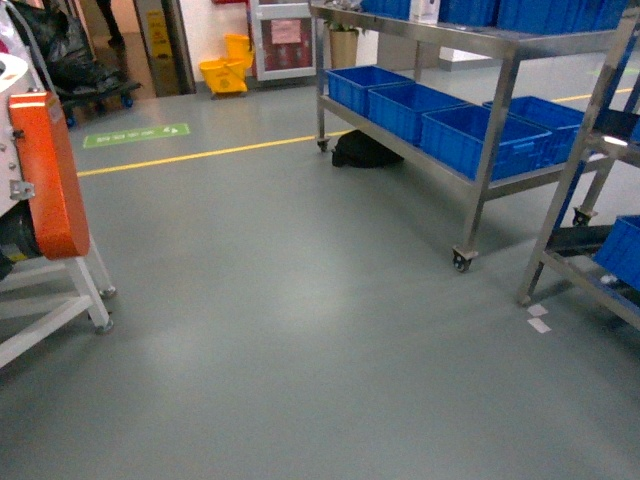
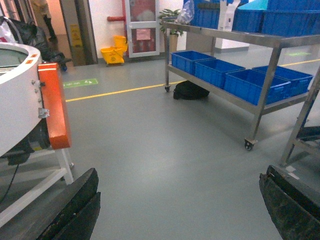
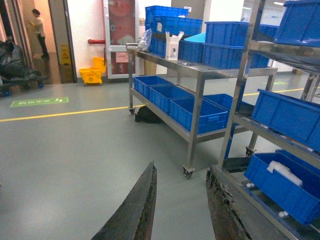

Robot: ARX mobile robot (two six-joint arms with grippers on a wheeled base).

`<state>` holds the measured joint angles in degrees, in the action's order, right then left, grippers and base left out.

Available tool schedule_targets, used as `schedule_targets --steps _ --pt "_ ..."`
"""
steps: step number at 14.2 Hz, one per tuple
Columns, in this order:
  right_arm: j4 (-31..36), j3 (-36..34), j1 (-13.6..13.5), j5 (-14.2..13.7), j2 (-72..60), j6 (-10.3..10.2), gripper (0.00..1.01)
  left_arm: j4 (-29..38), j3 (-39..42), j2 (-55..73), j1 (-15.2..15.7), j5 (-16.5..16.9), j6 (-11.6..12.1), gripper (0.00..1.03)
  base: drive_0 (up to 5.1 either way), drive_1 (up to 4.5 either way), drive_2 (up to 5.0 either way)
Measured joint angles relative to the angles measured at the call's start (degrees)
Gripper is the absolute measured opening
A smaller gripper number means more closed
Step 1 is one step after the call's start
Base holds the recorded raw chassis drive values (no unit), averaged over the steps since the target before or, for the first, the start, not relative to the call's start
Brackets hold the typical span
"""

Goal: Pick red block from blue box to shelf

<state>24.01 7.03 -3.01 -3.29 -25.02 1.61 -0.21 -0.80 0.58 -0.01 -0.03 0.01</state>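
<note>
The red block shows in no view. A pale turquoise corner of the blue box (image 3: pixel 196 37) peeks out among dark blue crates on top of a steel trolley; it also appears in the left wrist view (image 2: pixel 257 5). The shelf (image 3: pixel 243 85), a shiny steel rack holding big blue crates, stands at the right (image 1: pixel 575 170). My left gripper (image 2: pixel 179 174) is open wide over bare floor with nothing between its fingers. My right gripper (image 3: pixel 181 166) is only a little open, its fingers pointing at the floor beside the shelf's foot. Neither gripper appears in the head view.
A wheeled steel trolley (image 1: pixel 470 175) carries dark blue crates (image 1: pixel 480 140), with a black bag (image 1: pixel 365 150) under it. A white and orange machine (image 1: pixel 45 180) stands at the left. Far back are a yellow mop bucket (image 1: pixel 225 75) and a person (image 3: pixel 37 30) in a doorway.
</note>
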Motion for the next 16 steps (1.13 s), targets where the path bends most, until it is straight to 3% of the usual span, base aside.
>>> schedule_targets --steps 16 --pt "0.0 0.0 0.0 0.0 0.0 0.0 0.26 0.0 0.0 0.0 0.0 0.0 0.0 0.98 -1.5 -1.52 -1.5"
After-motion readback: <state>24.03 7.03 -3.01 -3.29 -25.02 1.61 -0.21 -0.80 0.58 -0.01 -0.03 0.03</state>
